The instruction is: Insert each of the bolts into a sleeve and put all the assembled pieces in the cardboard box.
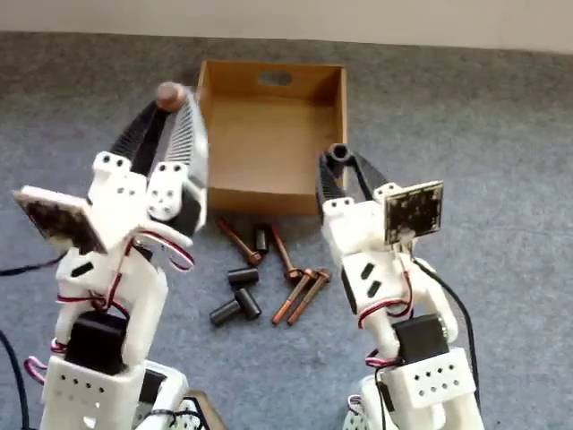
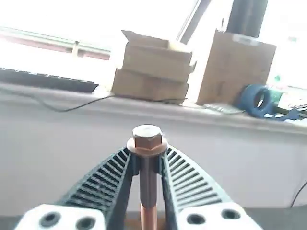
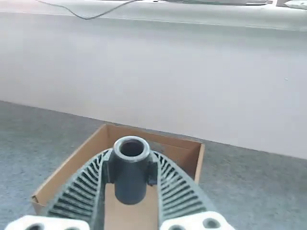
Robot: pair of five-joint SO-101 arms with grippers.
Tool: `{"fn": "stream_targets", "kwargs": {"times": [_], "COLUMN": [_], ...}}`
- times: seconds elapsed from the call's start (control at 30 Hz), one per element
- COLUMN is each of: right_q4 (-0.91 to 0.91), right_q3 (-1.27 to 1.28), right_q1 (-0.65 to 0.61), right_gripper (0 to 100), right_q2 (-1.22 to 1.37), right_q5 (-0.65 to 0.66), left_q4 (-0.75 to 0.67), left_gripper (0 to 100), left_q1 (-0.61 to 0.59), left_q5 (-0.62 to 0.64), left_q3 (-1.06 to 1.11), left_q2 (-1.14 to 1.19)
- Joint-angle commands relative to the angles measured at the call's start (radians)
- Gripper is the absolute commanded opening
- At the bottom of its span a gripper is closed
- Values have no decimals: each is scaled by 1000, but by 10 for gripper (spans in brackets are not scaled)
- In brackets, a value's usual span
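With the left gripper [image 2: 148, 155] raised beside the cardboard box [image 1: 269, 143], fingers clenched on a bolt [image 2: 147, 139], and the right gripper [image 3: 130, 155] grasping a sleeve [image 3: 129, 172] over the box's near wall, align shank squarely with bore before pushing.

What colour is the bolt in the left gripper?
The bolt is copper-coloured, clearest in the left wrist view.

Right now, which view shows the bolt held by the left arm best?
The left wrist view: the bolt, hex head and shank, sits clamped between the fingers. The high view catches its head at the fingertips; the right wrist view faces the sleeve.
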Motion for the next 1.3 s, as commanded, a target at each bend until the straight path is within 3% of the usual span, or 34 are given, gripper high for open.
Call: {"fn": "stream_targets", "kwargs": {"times": [0.0,0.37,0.63,1.27], "right_q4": [-31,-31,-31,-33], "right_q3": [-31,50,50,93], "right_q1": [-45,-61,-61,-61], "right_gripper": [6,6,6,6], "right_q2": [-10,-12,-10,-10], "right_q5": [5,5,5,5], "left_q4": [-81,-83,-256,-256], "left_gripper": [9,9,9,9], "left_q1": [99,234,234,265], "left_q5": [5,3,5,9], "left_q3": [-5,1,1,7], "left_q2": [-18,96,374,369]}}
